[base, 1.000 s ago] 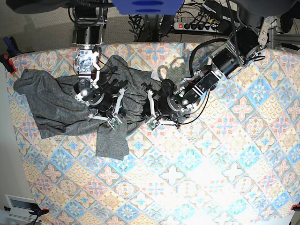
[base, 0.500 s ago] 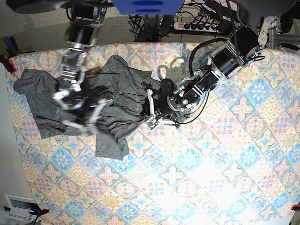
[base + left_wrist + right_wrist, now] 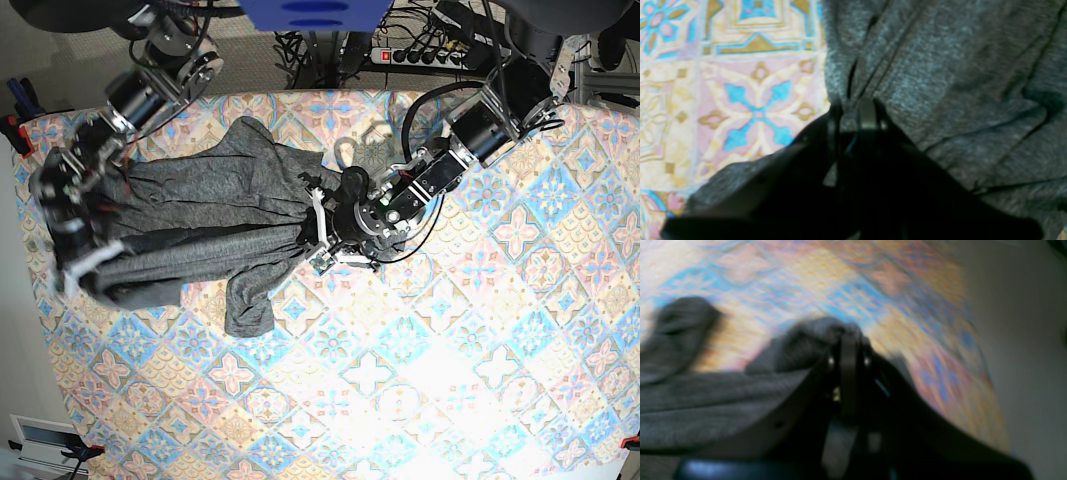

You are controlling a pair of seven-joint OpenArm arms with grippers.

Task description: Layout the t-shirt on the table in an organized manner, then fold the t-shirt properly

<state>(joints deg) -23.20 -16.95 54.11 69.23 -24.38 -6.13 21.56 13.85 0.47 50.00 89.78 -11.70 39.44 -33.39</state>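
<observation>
The t-shirt (image 3: 200, 200) lies rumpled on the patterned worktop (image 3: 440, 400), beside the edge on the base view's left and reaching towards the far edge. Both sets of fingers are at the cloth. The left fingers (image 3: 853, 115) are clenched on a bunched part of the t-shirt, with creases running away from their tips and bare worktop just beside the grip. In the base view they sit at the end of the t-shirt nearer the middle of the worktop. The right fingers (image 3: 850, 346) are closed on another part, near the worktop's edge on the base view's left; a puckered fold stands up around their tips. Between the two grips the cloth runs in long, fairly straight creases, and one flap lies towards the worktop's near edge.

The right fingers and the cloth beside them are smeared by motion in the base view, so their outlines are hard to make out. The right wrist view is blurred too, and its lower part is dark. In the left wrist view the fingers hide the pinched cloth, and the t-shirt runs out of the picture at the top and right. How much fabric either grip holds, I cannot tell.
</observation>
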